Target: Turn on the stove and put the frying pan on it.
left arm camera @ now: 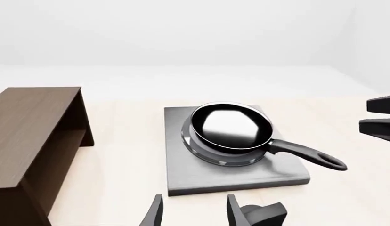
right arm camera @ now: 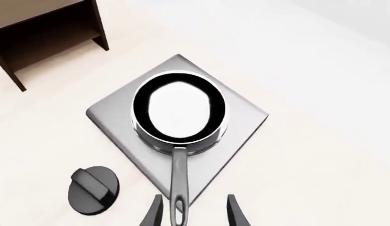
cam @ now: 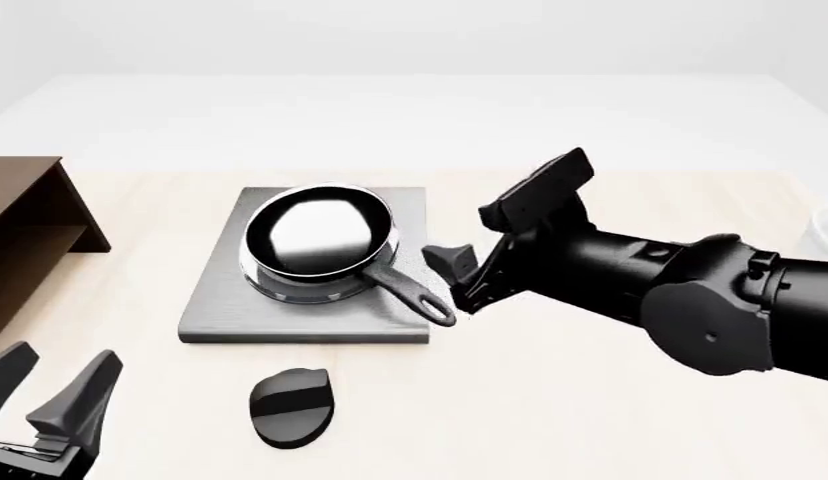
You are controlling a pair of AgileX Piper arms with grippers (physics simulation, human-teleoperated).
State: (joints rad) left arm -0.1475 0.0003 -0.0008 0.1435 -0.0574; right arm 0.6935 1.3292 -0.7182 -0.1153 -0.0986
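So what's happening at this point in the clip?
The frying pan sits on the stove, over its burner rings. The right gripper is open with its fingers on either side of the handle's loop end, not clamped. The left gripper is open too, near the table's front, holding nothing. The black knob lies apart, in front of the slab.

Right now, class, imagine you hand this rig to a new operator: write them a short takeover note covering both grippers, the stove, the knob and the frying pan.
Left gripper: open, empty, low at the near left of the table, apart from everything.
Right gripper: open, its fingers either side of the frying pan's handle loop, not closed on it.
Frying pan: sitting on the burner rings of the stove, handle pointing toward the near right.
Knob: on the table in front of the stove, untouched by either gripper.
Done: pan is on the stove.
Left: the pictures cannot show whether the knob has been turned; check it, then draw the right arm clear.
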